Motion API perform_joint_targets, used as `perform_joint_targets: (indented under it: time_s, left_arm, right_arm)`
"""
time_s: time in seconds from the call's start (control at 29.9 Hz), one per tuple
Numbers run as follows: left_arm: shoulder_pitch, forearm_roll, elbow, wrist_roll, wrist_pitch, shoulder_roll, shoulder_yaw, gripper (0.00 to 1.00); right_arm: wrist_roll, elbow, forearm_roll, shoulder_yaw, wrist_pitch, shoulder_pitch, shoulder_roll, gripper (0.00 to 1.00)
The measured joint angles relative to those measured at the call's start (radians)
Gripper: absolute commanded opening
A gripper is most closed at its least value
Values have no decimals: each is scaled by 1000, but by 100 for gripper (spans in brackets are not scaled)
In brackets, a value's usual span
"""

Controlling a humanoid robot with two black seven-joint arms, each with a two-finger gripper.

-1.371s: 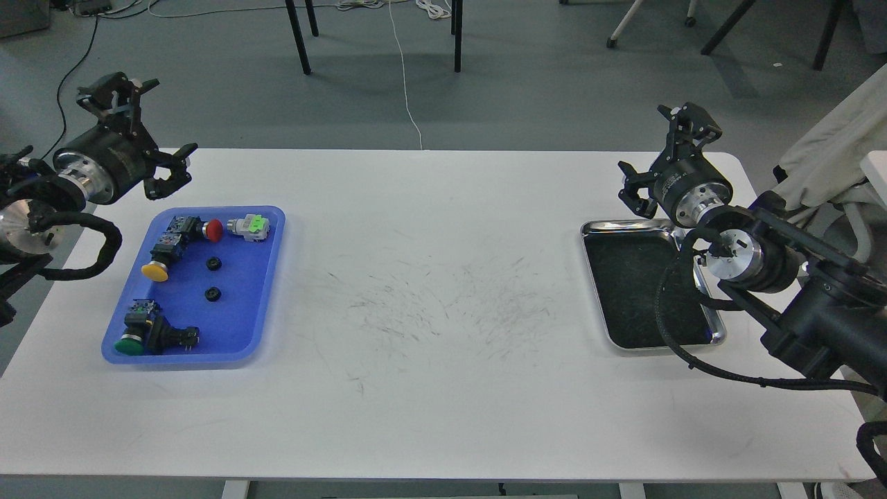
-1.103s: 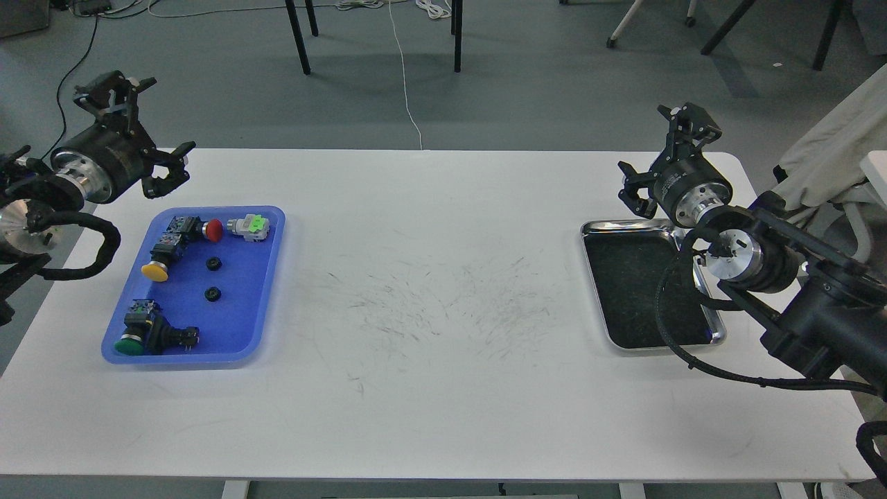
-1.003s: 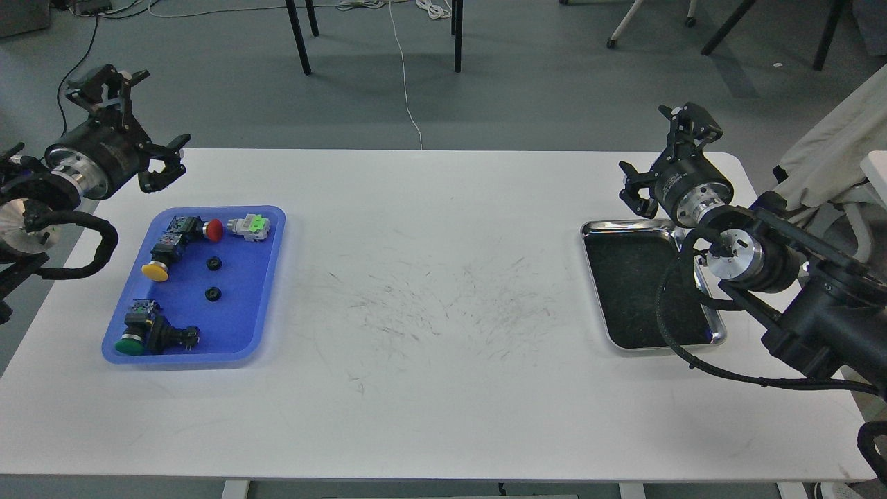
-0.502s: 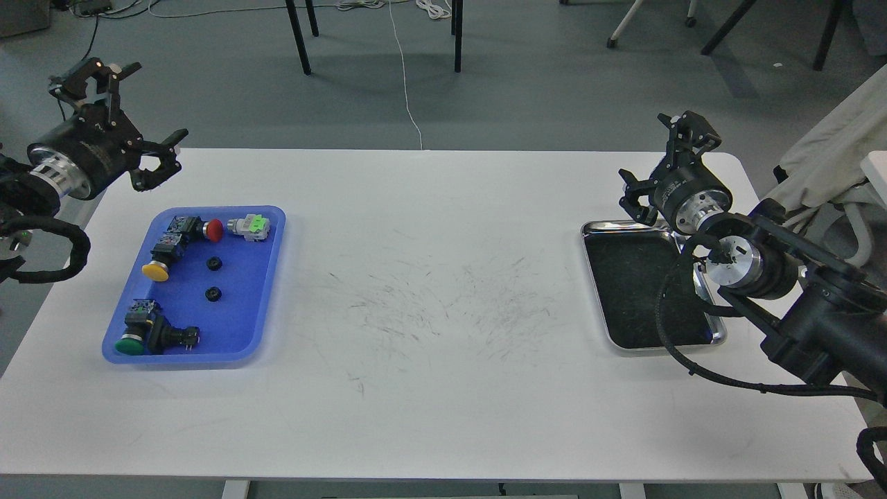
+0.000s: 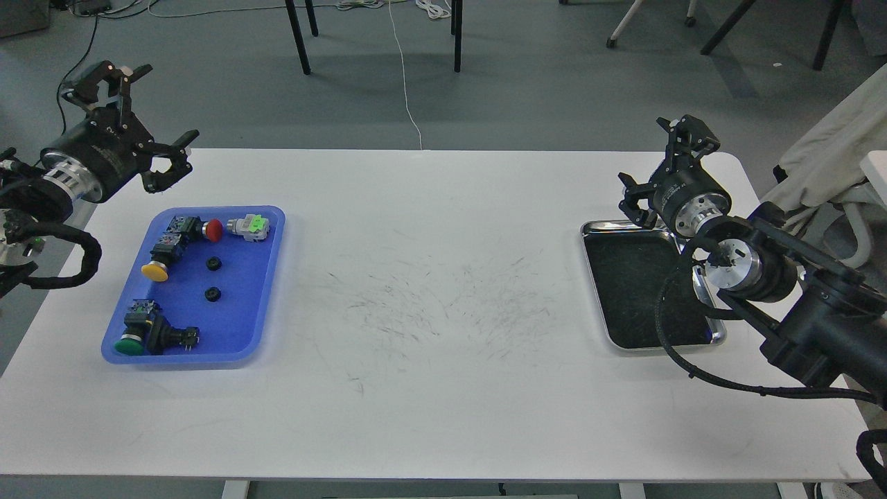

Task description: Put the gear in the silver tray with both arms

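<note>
White tabletop [image 5: 429, 229] carries a blue plastic tray [image 5: 267, 277] at its left end and the silver tray [image 5: 627, 343] at its right end, well apart from each other; the silver tray's dark scuffed bottom holds nothing visible, though the right arm [image 5: 797, 305] crosses over its right side and hides part of it; two small black gears [image 5: 214, 263] lie in the middle of the blue tray, one nearer the far side, the other [image 5: 213, 294] just below it in the head view; around them sit push-button switches with a red cap [image 5: 214, 230], a yellow cap [image 5: 155, 271] and a green cap [image 5: 129, 344], plus a grey part with a bright green tab [image 5: 251, 226]; the left gripper [image 5: 142, 111] hangs above the table's far left corner, beyond the blue tray, fingers spread wide and empty; the right gripper [image 5: 662, 163] hangs above the silver tray's far edge, fingers likewise spread, gripping nothing.
</note>
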Motion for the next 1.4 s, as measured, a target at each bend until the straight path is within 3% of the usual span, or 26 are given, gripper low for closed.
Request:
perform_joint_targets:
  time_s: [0.2, 0.47, 1.4]
  left_arm:
    - [1, 0, 3, -1, 156, -29, -1, 99]
    - [1, 2, 4, -2, 237, -41, -1, 99]
    - [29, 88, 16, -33, 288, -68, -1, 99]
  right_arm:
    - [0, 0, 0, 2, 0, -3, 1, 99]
    - [-1, 2, 0, 4, 0, -2, 0, 99]
    - [-11, 5, 5, 4, -3, 22, -30, 99]
